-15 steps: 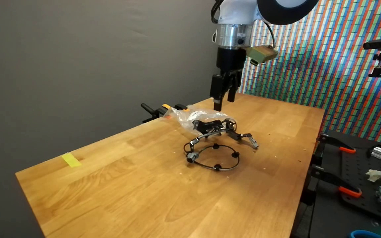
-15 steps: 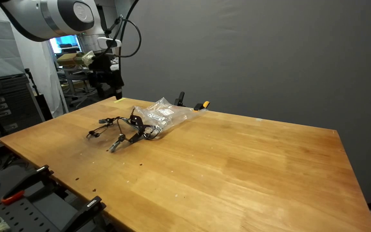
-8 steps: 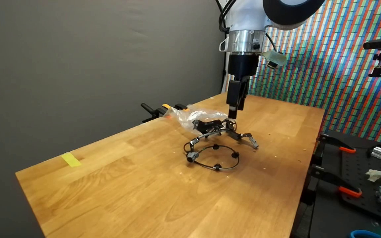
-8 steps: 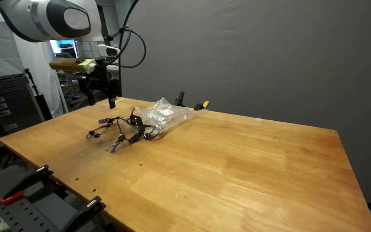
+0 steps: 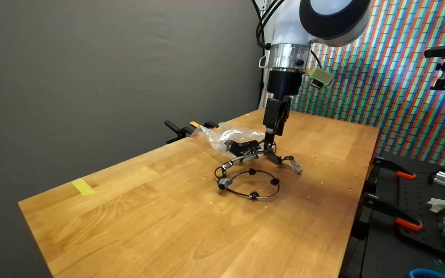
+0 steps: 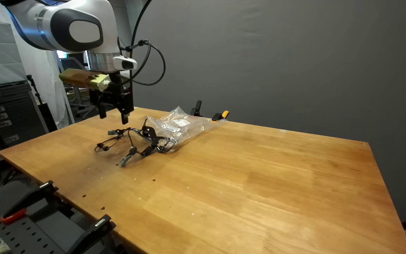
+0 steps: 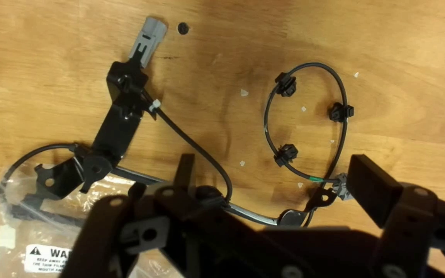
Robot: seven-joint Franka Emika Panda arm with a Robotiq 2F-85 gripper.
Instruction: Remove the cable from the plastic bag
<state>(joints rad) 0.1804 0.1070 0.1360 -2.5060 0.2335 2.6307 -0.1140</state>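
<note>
The tool (image 6: 113,119) hangs over the black cable (image 6: 149,132), and its two fingers (image 7: 373,189) are wide apart. Most of the cable lies out in the open on the wooden desk (image 6: 277,183). One end curls into a round loop with three black clips (image 7: 285,85). At the other end, some of it is covered by the clear plastic bag (image 6: 192,128); I cannot tell if that bit is in it or under it. The bag has a white label (image 7: 45,255).

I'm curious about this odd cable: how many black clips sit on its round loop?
3, all in the wrist view: the upper-left clip, the right clip and the lower-left clip of the loop. No more seem hidden there.
</note>
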